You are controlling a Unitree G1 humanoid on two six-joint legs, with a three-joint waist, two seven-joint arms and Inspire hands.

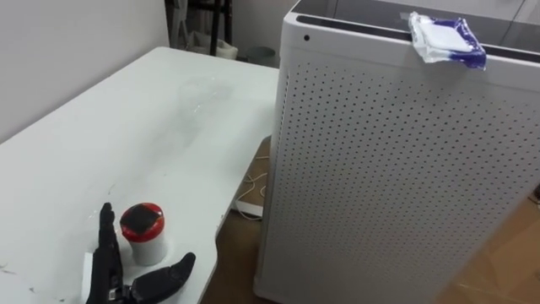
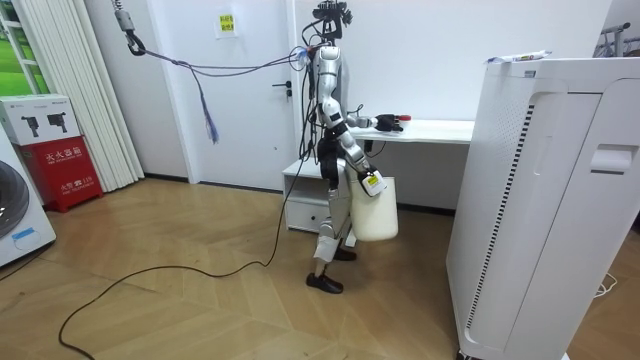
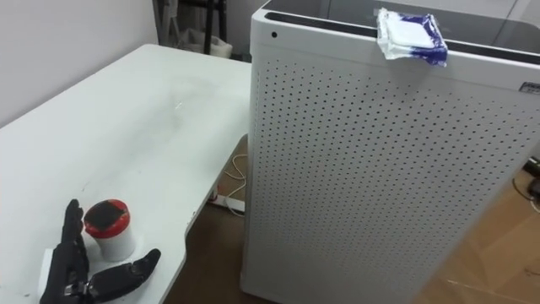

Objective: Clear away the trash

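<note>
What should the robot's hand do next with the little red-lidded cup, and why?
Probably close the left hand round the cup on the table. The hand is open, fingers upright at the cup's left and thumb spread below it, so the cup sits in the gap, not yet gripped.

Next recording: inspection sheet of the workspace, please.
Surface: white table, faintly smudged.
Job's things: red-lidded cup near table's front edge; blue-white packet on top of perforated white appliance.
Clutter: nothing seen.
Hands: left hand open, fingers beside cup; right hand down by white bin.
Cables: white cable on floor between table and appliance.
Surroundings: wood floor, white door.
</note>
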